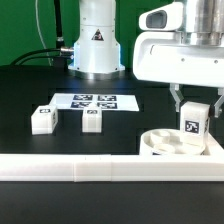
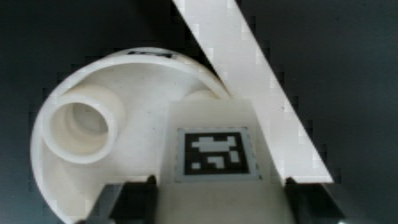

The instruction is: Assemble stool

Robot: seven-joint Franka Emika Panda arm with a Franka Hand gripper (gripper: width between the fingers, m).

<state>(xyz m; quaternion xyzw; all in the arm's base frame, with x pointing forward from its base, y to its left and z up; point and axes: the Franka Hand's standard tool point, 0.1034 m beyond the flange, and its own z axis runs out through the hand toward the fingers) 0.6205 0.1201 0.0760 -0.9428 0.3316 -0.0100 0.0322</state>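
The round white seat (image 1: pixel 167 143) lies on the black table at the exterior view's right, against the white rail. My gripper (image 1: pixel 195 112) is shut on a white tagged leg (image 1: pixel 194 121) and holds it upright over the seat's right part. In the wrist view the leg (image 2: pixel 217 160) fills the space between my two dark fingers (image 2: pixel 125 200), with the seat (image 2: pixel 107 120) and one of its round holes (image 2: pixel 80 122) right beyond it. Two more legs, one (image 1: pixel 43 119) and another (image 1: pixel 93 120), lie on the table at the exterior view's left.
The long white L-shaped rail (image 1: pixel 110 168) runs along the table's near edge and up the right side; it also shows in the wrist view (image 2: pixel 249 80). The marker board (image 1: pixel 95 101) lies flat in front of the arm's base (image 1: pixel 97 45).
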